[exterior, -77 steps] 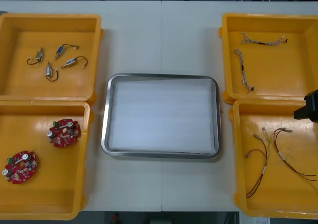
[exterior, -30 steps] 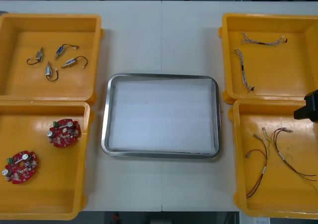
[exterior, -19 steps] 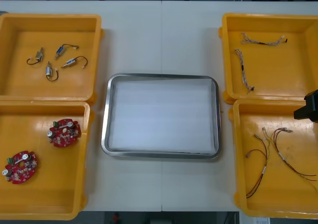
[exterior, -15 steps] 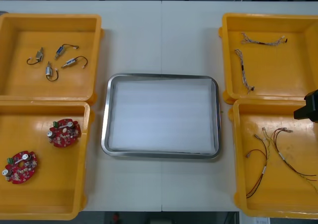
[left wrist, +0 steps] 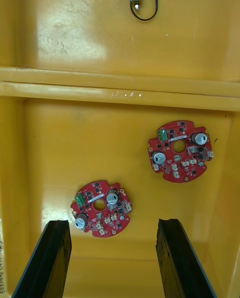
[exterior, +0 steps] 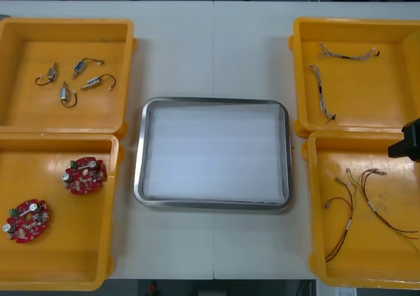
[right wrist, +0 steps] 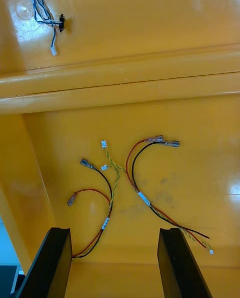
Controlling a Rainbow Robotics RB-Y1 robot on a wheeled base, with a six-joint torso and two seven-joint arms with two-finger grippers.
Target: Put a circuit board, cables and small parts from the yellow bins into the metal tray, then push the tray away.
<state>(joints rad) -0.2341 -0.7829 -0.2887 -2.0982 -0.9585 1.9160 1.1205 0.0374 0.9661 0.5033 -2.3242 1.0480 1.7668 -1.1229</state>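
Light table (exterior: 213,46) seen from steeply above, a dark strip of floor past its far edge. On the left side, two yellow bins: far-left bin (exterior: 65,23) with four small metal parts (exterior: 64,94), near-left bin (exterior: 59,140) with two round red circuit boards. Above that near bin, left gripper (left wrist: 112,260), fingers spread wide and holding nothing. Just ahead of the gap and closer to one finger, nearer circuit board (left wrist: 101,208). Farther ahead and toward the other finger, second circuit board (left wrist: 178,150), close to the wall between the bins. Flat and round, so no long axis to line up with; probably a short reach forward and down to straddle the nearer one.

At the middle, metal tray (exterior: 139,151), white inside and bare, well apart from both grippers.

On the right side, far-right bin (exterior: 357,22) with twisted blue and white cables (exterior: 319,89), near-right bin (exterior: 313,204) with red, black and yellow cables (right wrist: 109,198). Over that near bin, right gripper (right wrist: 114,265), fingers likewise apart and empty; right arm (exterior: 408,142) dark at the table's right edge. Cables strung lengthwise away from the fingers, across the line of closing, which looks a fair lie for a pinch. Left arm nearer the boards, right arm nearer these cables.
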